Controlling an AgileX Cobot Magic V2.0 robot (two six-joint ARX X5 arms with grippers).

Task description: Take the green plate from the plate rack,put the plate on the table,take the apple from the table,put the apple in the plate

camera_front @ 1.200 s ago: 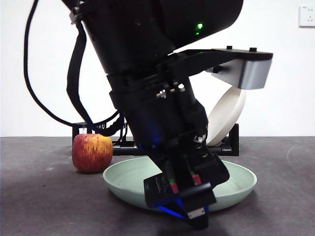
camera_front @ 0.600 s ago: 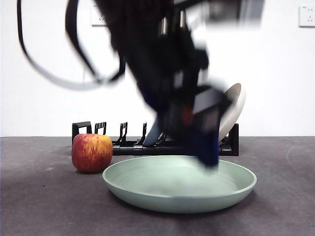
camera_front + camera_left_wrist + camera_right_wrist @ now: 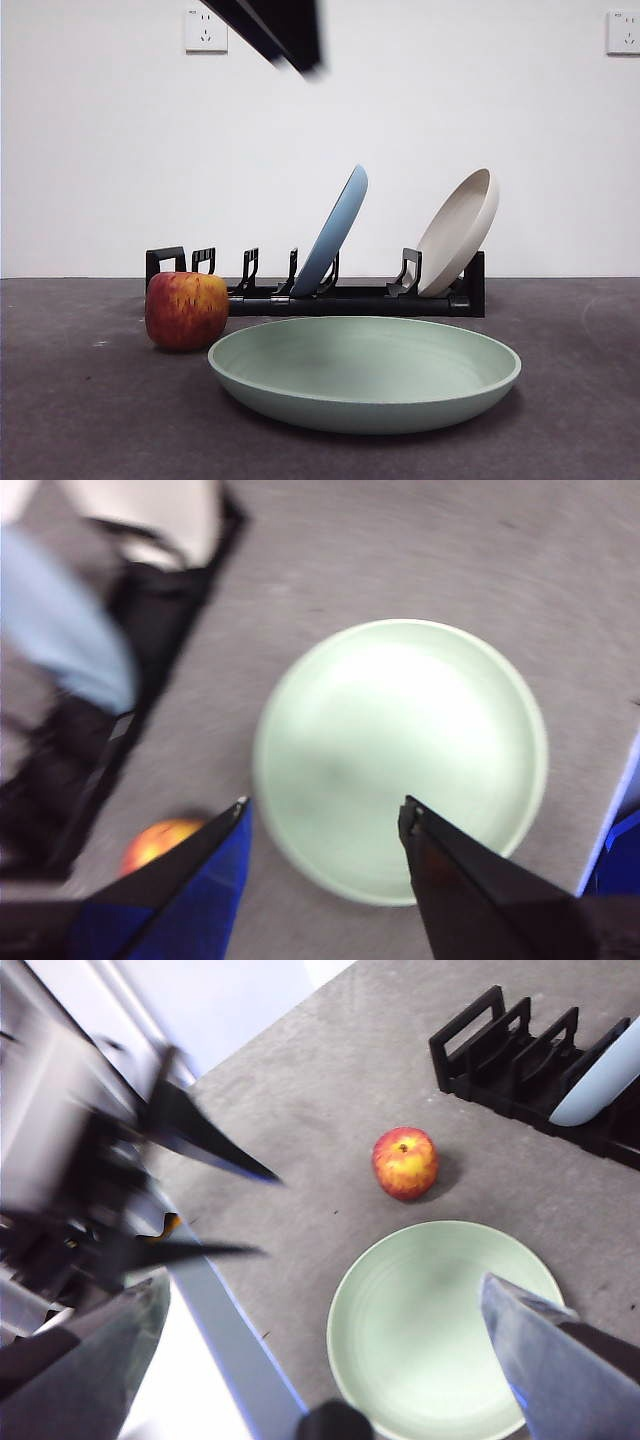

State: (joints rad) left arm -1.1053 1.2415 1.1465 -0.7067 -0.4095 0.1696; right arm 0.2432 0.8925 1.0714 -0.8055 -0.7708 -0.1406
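- One green plate lies flat on the table. It is round, pale and shallow.
- One red apple stands just beside the plate, in front of the rack.
- Left gripper hangs high over the plate, jaws half open, holding nothing.
- Right gripper is high up too, jaws wide apart and empty.

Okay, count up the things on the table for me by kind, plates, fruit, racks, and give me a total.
Plates: 3, the green plate flat on the table, the blue plate and the beige plate standing in the rack.
Apples: 1, the apple.
Racks: 1, the plate rack.
Total: 5.
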